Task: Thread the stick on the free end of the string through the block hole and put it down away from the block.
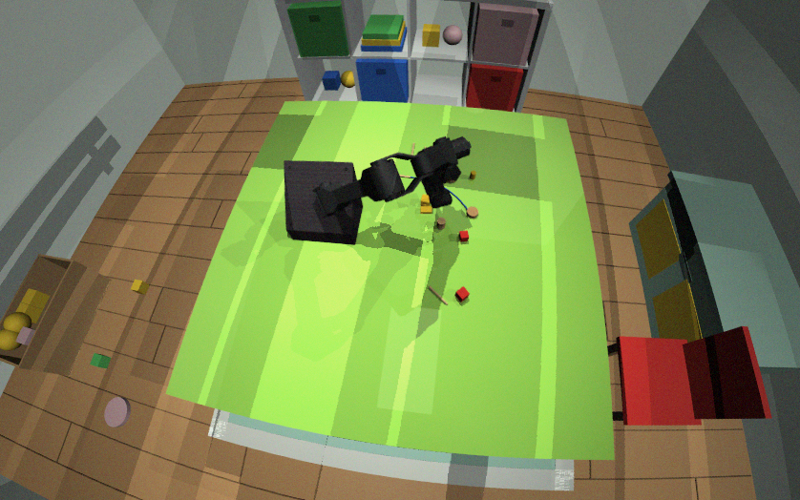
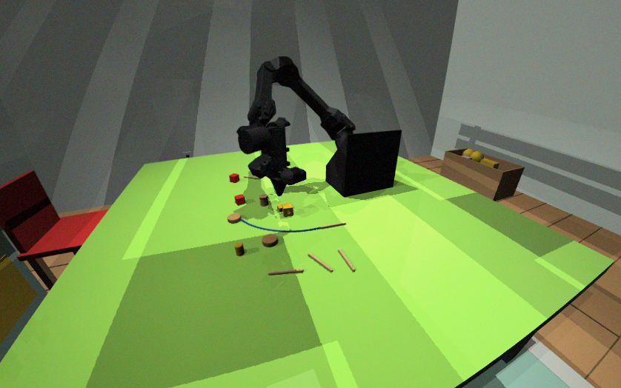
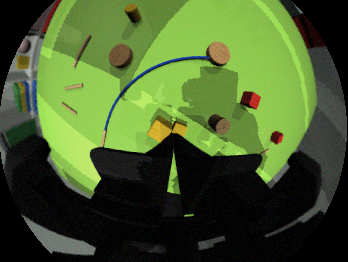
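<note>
- Spreading beneath everything, a bright green striped table (image 1: pixel 501 353) (image 2: pixel 183 311) (image 3: pixel 270 30) carries the arm and the small objects.
- A black jointed arm (image 1: pixel 382 179) (image 2: pixel 316 95) reaches out from a black boxy base (image 1: pixel 321 229) (image 2: pixel 373 160).
- Its black gripper (image 1: pixel 441 183) (image 2: pixel 279 192) (image 3: pixel 174 136) is clenched on nothing, tips pointing down above the table, near the yellow pieces.
- A curved blue string (image 1: pixel 457 198) (image 2: pixel 274 230) (image 3: pixel 135 78) lies on the table, outside the larger yellow block.
- The thin pale wooden stick (image 2: pixel 333 225) (image 3: pixel 104 138) on the string's free end lies on the table.
- A round tan wooden button (image 1: pixel 473 212) (image 2: pixel 233 218) (image 3: pixel 218 53) holds the other end.
- A larger yellow block (image 1: pixel 426 204) (image 2: pixel 287 209) (image 3: pixel 160 128) stands on the table just beside a smaller yellow piece (image 3: pixel 179 128); its hole is too small to make out clearly.
- A small red cube (image 1: pixel 464 236) (image 2: pixel 239 199) (image 3: pixel 251 100) sits near a brown wooden cylinder (image 1: pixel 440 223) (image 2: pixel 263 200) (image 3: pixel 219 124).
</note>
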`<state>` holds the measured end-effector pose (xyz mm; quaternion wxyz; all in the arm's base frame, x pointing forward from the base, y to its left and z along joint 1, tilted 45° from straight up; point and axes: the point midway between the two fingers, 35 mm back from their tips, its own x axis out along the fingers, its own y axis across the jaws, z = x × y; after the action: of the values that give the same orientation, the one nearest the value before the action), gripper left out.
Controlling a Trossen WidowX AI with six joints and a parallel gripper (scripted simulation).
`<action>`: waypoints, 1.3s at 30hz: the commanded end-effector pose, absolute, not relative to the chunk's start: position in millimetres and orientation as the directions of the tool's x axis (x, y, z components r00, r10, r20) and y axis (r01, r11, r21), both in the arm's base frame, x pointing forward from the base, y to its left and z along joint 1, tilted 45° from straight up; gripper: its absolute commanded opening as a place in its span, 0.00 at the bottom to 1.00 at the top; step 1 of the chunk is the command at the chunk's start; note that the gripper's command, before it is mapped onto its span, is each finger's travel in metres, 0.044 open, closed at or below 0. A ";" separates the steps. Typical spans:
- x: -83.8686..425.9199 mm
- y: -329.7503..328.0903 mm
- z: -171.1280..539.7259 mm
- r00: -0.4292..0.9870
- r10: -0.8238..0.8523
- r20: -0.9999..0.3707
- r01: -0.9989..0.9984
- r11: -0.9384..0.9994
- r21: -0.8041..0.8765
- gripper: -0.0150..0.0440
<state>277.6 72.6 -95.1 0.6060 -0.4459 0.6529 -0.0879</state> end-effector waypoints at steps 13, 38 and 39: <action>312.8 61.8 -76.7 0.139 -0.694 -0.707 0.857 0.442 -0.265 0.25; 320.5 58.0 -72.0 0.139 -0.695 -0.706 0.990 0.070 0.126 0.25; 320.5 58.0 -72.0 0.139 -0.695 -0.706 0.990 0.070 0.126 0.25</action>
<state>315.5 59.3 -74.9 0.7033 0.2699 0.2749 -0.5975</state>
